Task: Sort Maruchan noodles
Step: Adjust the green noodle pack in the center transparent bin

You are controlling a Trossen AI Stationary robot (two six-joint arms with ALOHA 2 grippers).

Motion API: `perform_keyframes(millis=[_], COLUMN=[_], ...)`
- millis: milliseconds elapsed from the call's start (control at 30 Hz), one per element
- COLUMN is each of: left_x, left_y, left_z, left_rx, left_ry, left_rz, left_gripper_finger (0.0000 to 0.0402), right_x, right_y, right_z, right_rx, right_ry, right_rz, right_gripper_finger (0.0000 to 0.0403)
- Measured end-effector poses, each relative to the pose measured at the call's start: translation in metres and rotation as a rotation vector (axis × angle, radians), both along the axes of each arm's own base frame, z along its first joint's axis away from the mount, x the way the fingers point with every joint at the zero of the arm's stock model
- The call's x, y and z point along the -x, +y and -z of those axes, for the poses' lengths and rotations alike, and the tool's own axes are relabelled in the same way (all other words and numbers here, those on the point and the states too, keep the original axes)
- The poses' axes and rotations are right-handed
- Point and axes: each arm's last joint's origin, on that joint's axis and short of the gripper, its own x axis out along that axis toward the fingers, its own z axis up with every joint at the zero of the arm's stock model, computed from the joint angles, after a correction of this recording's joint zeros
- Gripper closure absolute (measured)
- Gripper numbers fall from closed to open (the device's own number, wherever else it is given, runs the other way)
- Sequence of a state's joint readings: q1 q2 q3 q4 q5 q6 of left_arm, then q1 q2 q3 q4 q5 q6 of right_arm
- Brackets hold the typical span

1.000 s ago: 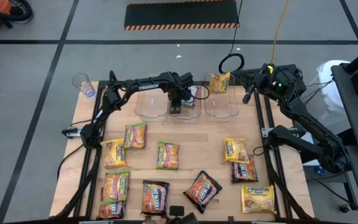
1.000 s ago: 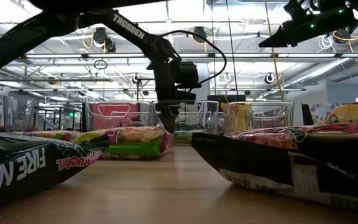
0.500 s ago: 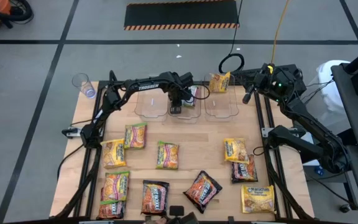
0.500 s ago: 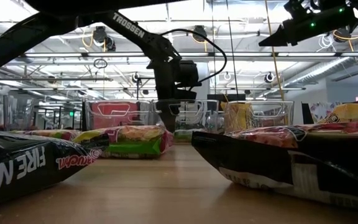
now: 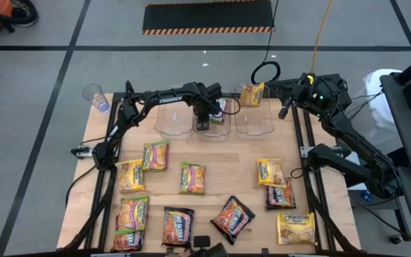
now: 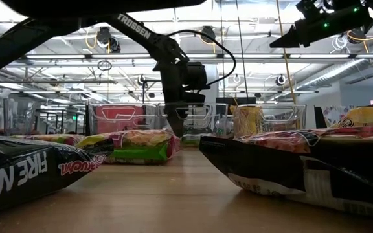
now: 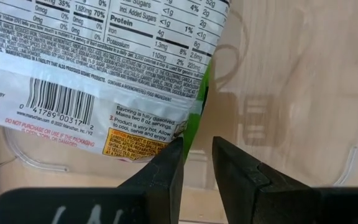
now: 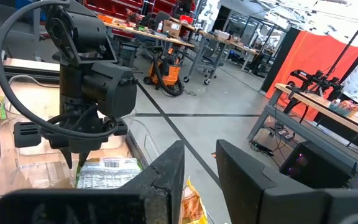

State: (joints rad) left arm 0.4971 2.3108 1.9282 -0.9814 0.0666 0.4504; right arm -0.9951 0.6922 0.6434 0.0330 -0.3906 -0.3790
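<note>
Maruchan noodles [image 5: 192, 178] sorting: green packet [image 7: 98, 74] in middle far bin [image 5: 204, 133].
Left hand [image 7: 196, 163] hovers above it, nearly closed, holding nothing; next, close on that packet.

- A wooden table [image 5: 227, 157] carries everything.
- Three clear bins [image 5: 173, 123] stand in a row along its far edge.
- Loose packets lie on the near half: green-edged ones [image 5: 192, 178] toward the left, a yellow packet [image 5: 296, 228] at the near right corner, dark packets [image 5: 232, 218] along the front.
- A clear cup [image 5: 95, 96] stands at what seems the far left corner.
</note>
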Motion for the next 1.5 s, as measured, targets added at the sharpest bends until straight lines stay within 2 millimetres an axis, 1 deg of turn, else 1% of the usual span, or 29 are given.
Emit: perform_keyframes(millis=[200,1100,1200,1433,1500], left_x=[0.0022,0.0023,0.0021,0.0028,0.0029], left_y=[0.0042,0.0041,0.0043,0.0082,0.0081], left_z=[-0.0005,-0.0004,-0.0005,-0.0009,-0.0012], left_rx=[0.047,0.039,0.040,0.040,0.034], left_ry=[-0.024,-0.018,-0.021,-0.032,-0.029], left_rz=[-0.037,-0.037,-0.051,-0.109,-0.108], left_gripper_finger=[0.0309,0.0310,0.0324,0.0392,0.0395], right_x=[0.0000,0.0000,0.0000,0.0000,0.0000], right_y=[0.0000,0.0000,0.0000,0.0000,0.0000], right_z=[0.0000,-0.0001,0.0000,0.0000,0.0000], right_rx=[0.000,0.000,0.000,0.000,0.000], right_ry=[0.000,0.000,0.000,0.000,0.000], right_rz=[0.000,0.000,0.000,0.000,0.000], right_gripper_finger=[0.0314,0.0314,0.0314,0.0314,0.0314])
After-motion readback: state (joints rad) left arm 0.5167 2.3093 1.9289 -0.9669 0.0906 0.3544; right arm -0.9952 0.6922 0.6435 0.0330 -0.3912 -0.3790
